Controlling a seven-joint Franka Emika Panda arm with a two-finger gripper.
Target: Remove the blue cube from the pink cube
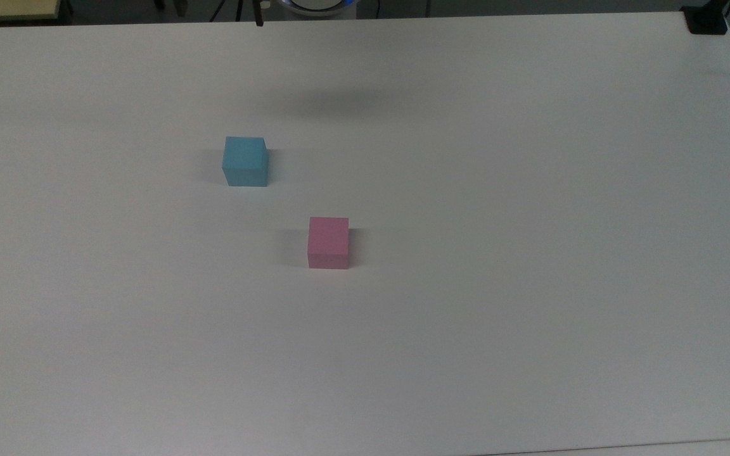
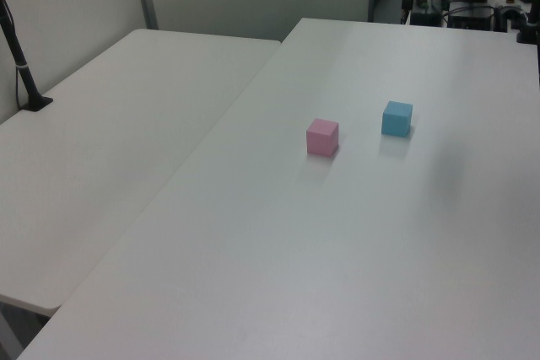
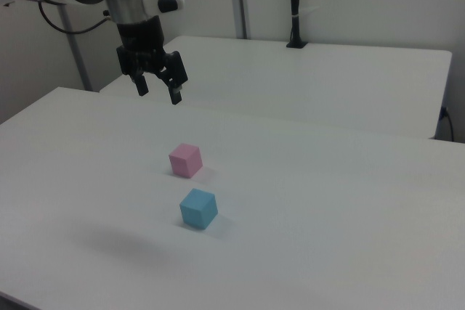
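Note:
The blue cube (image 1: pixel 245 161) (image 2: pixel 397 118) (image 3: pixel 198 208) rests on the white table (image 1: pixel 530 190), apart from the pink cube (image 1: pixel 328 242) (image 2: pixel 322 137) (image 3: pixel 185 160), which also sits on the table. About one cube's width of bare surface separates them. In the right view my gripper (image 3: pixel 158 94) hangs high in the air, open, with nothing between its fingers. It is well above both cubes and further back, towards the right view's upper left.
A second white table (image 2: pixel 110 124) adjoins this one, with a black post (image 2: pixel 21 65) (image 3: pixel 294 5) clamped on it. A black clamp (image 1: pixel 706 22) sits at the far right corner in the top view. Cables and equipment (image 2: pixel 472 6) lie beyond the table's far end.

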